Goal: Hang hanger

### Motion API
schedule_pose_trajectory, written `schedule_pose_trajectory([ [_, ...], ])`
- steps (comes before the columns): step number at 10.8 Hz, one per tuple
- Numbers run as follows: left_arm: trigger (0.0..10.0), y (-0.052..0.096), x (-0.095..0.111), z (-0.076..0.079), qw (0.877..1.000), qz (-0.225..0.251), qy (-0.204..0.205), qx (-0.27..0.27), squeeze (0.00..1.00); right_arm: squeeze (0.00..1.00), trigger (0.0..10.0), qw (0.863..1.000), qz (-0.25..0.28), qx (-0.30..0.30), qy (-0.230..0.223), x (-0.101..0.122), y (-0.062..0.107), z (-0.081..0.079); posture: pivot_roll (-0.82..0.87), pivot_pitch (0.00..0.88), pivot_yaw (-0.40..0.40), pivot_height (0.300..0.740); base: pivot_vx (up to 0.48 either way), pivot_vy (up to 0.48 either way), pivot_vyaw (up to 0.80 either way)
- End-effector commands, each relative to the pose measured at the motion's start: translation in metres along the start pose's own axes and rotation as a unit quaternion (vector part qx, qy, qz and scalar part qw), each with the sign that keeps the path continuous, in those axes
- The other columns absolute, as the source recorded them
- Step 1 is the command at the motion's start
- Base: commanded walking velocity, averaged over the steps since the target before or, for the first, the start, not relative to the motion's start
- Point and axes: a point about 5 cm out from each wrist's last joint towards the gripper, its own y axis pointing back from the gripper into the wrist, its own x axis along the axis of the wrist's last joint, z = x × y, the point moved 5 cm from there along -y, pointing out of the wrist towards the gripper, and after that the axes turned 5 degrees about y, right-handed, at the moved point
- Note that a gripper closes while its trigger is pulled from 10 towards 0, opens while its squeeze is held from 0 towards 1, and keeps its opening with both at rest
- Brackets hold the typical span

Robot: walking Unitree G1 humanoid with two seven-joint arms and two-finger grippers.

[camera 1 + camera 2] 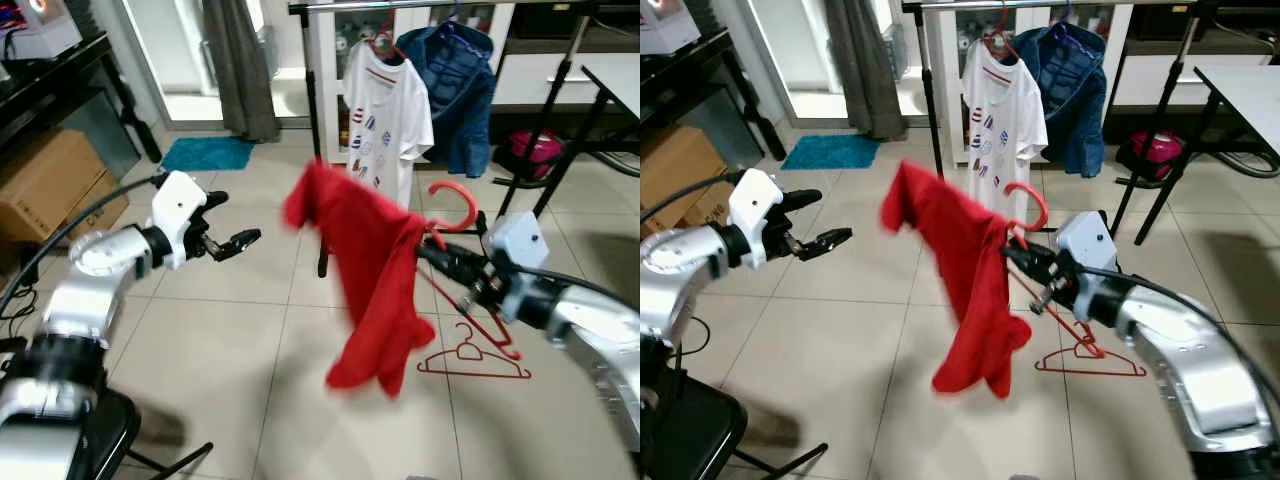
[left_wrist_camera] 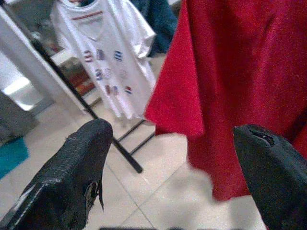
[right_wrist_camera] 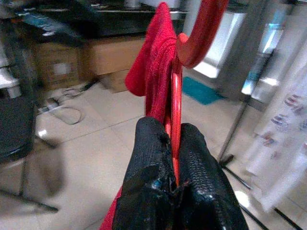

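Left eye view: the right end effector [image 1: 432, 250] pinches a red hanger [image 1: 455, 212] draped with a red shirt [image 1: 365, 270], held in the air before the rack [image 1: 450, 6], while the left end effector [image 1: 240, 240] hovers beside the shirt, fingers spread.

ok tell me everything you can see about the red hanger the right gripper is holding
The red hanger looks like smooth plastic, with a thick curved hook at the top, pointing up. The right gripper is shut on its thin neck just below the hook. A red shirt is draped on it, bunched unevenly and hanging down toward the tiled floor, one sleeve flung out to the robot's left. It is held in mid-air, short of the clothes rail, touching nothing else. The shirt is motion-blurred.
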Motion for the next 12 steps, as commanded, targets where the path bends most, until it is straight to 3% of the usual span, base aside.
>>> schedule_pose_trajectory([
  [1,10.0,0.006,0.007,-0.005,0.999,0.002,-0.013,-0.031,0.00,0.00,10.0,0.997,0.039,0.061,0.012,0.020,0.003,-0.015,-0.15,0.000,0.126,0.740,0.000,0.000,0.00],
  [4,10.0,0.003,0.013,-0.002,0.996,0.013,-0.009,-0.091,0.00,0.00,10.0,0.989,0.062,0.131,0.006,0.034,0.010,-0.030,-0.15,0.000,0.130,0.740,0.000,0.000,0.00],
  [5,4.2,0.001,0.009,0.009,0.989,0.001,0.011,-0.146,0.00,0.00,10.0,0.988,0.071,0.140,0.004,0.038,0.012,-0.032,-0.15,0.000,0.140,0.740,0.000,0.000,0.00],
  [6,0.0,0.002,0.009,0.017,0.983,0.004,0.031,-0.182,0.00,0.00,10.0,0.988,0.073,0.138,0.003,0.038,0.013,-0.031,-0.16,0.001,0.150,0.740,0.000,0.000,0.00],
  [7,0.0,0.006,0.012,0.027,0.969,0.009,0.058,-0.238,0.00,0.00,10.0,0.988,0.074,0.135,0.001,0.039,0.014,-0.030,-0.16,0.001,0.152,0.740,0.000,0.000,0.00],
  [12,0.0,0.013,0.008,0.027,0.964,0.000,0.065,-0.259,0.00,0.00,10.0,0.988,0.072,0.137,-0.005,0.036,0.013,-0.031,-0.15,0.001,0.149,0.740,0.000,0.000,0.00],
])
